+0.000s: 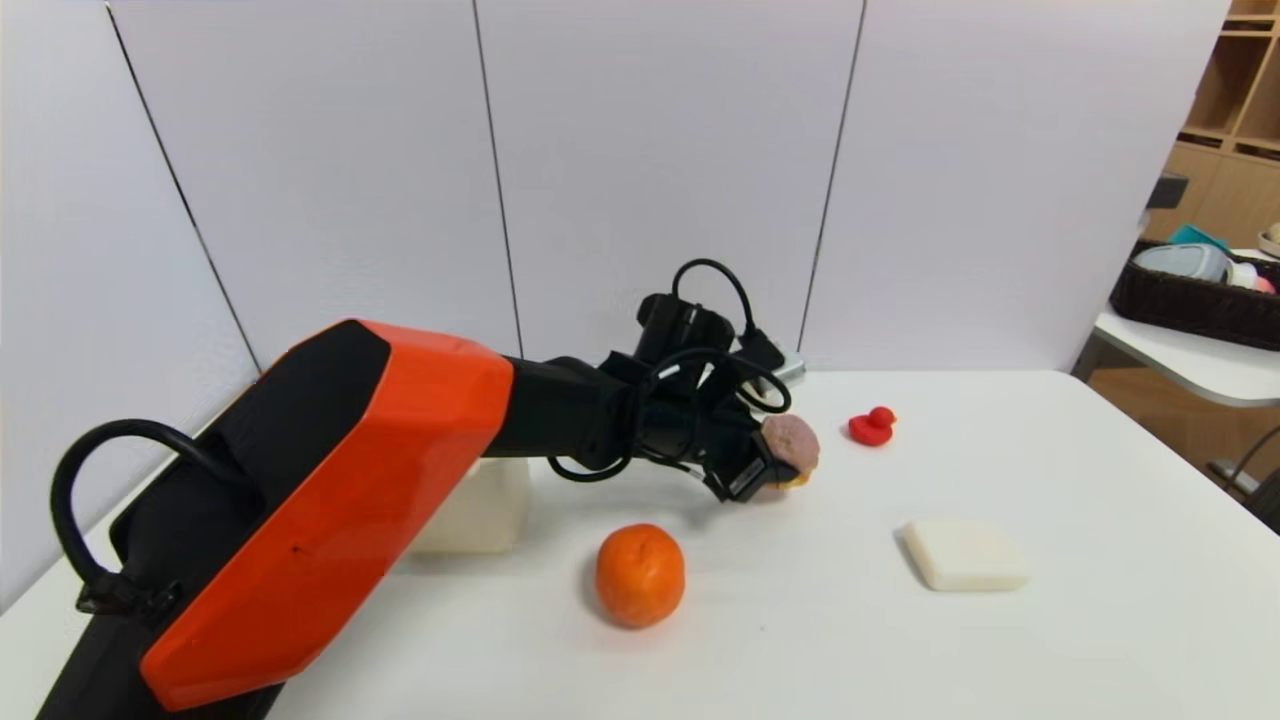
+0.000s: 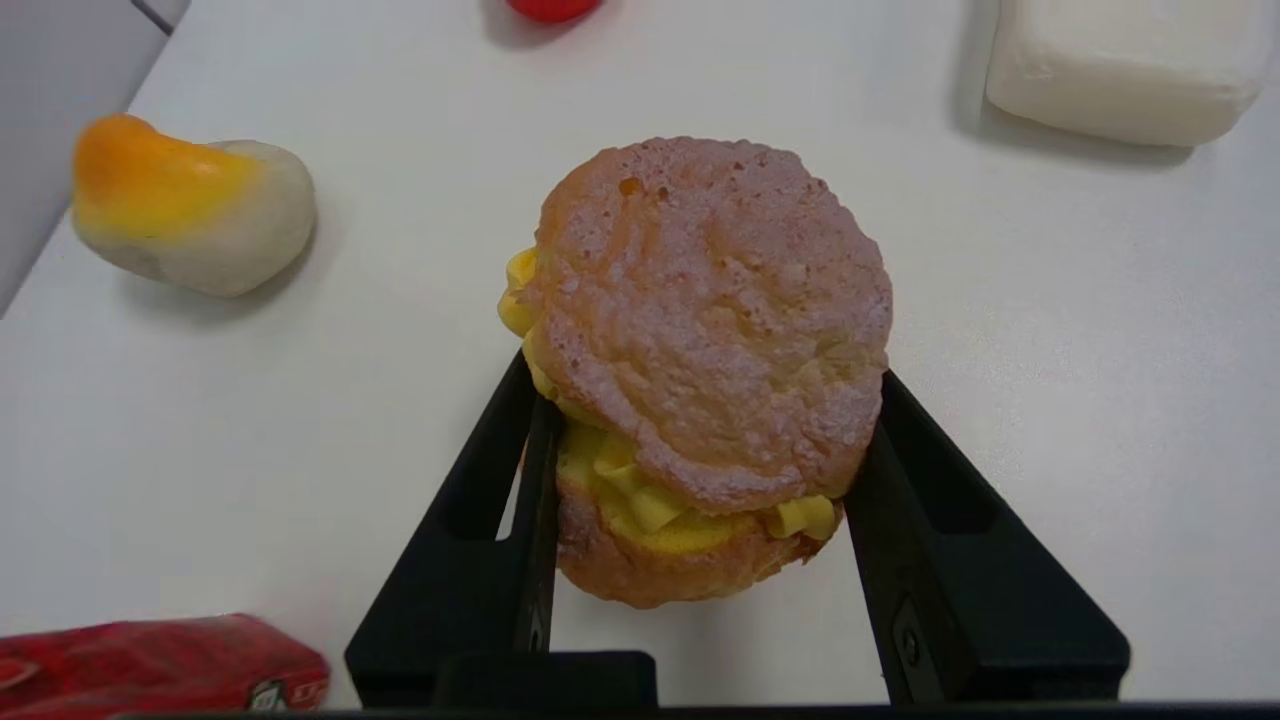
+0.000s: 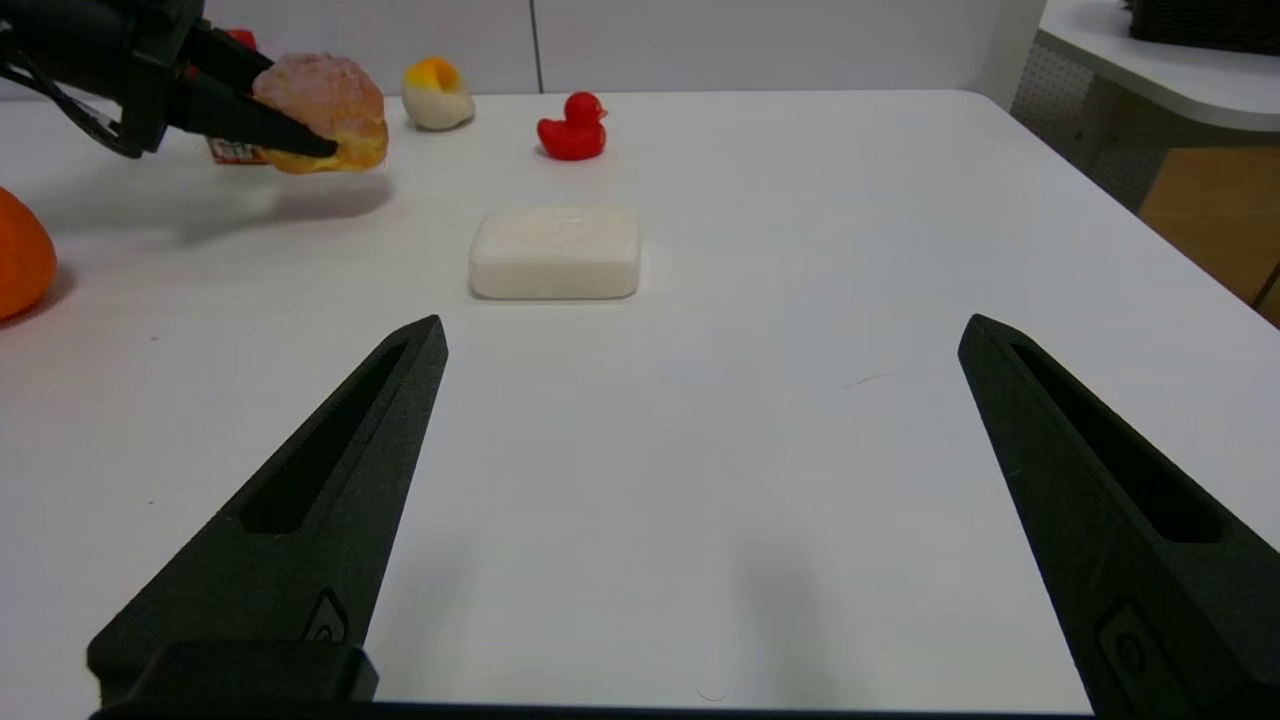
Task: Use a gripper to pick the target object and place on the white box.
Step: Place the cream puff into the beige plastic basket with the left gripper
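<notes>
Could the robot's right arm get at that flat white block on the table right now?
Probably yes: the right gripper is open and empty, and only bare tabletop shows between it and the white block.

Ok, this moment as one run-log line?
left gripper: jaws shut on cream-filled bun, lifted above table | right gripper: idle, jaws open over table | white bin: partly hidden behind left arm | placing: not yet

Left hand (image 2: 705, 440) closed, lifted over the table, its exact tilt unclear, right hand (image 3: 703, 335) open
</notes>
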